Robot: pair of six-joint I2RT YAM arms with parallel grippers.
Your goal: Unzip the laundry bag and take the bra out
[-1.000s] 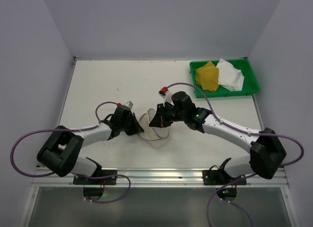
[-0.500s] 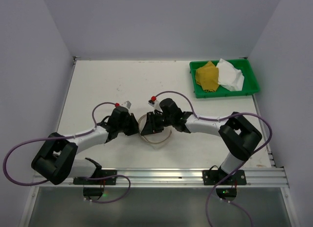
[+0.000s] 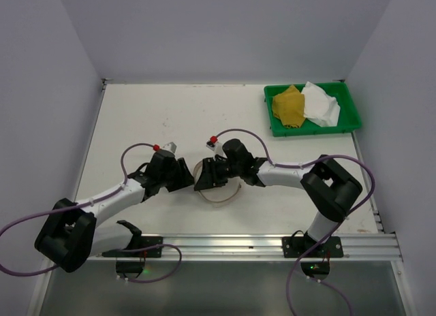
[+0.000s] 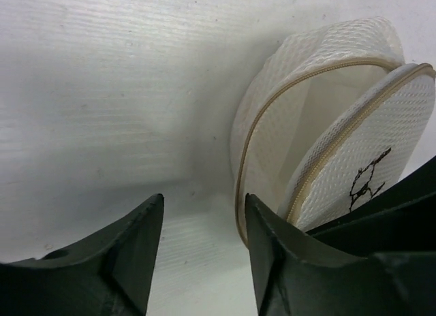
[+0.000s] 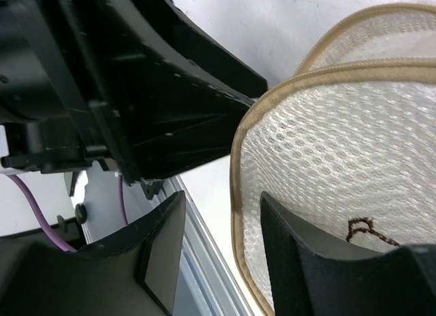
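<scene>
Though the laundry bag (image 4: pixel 327 146) gapes unzipped between them, left gripper (image 4: pixel 204 255) and right gripper (image 5: pixel 221 255) stand part-open, seemingly empty, the right nearer its rim.

One round cream-white mesh laundry bag (image 4: pixel 402 125), one green rectangular plastic tray (image 3: pixel 315 131), one yellow cloth (image 3: pixel 288 105), one white cloth (image 3: pixel 320 105), and two black robot claws: left claw (image 4: pixel 203 200), right claw (image 5: pixel 223 197).
</scene>
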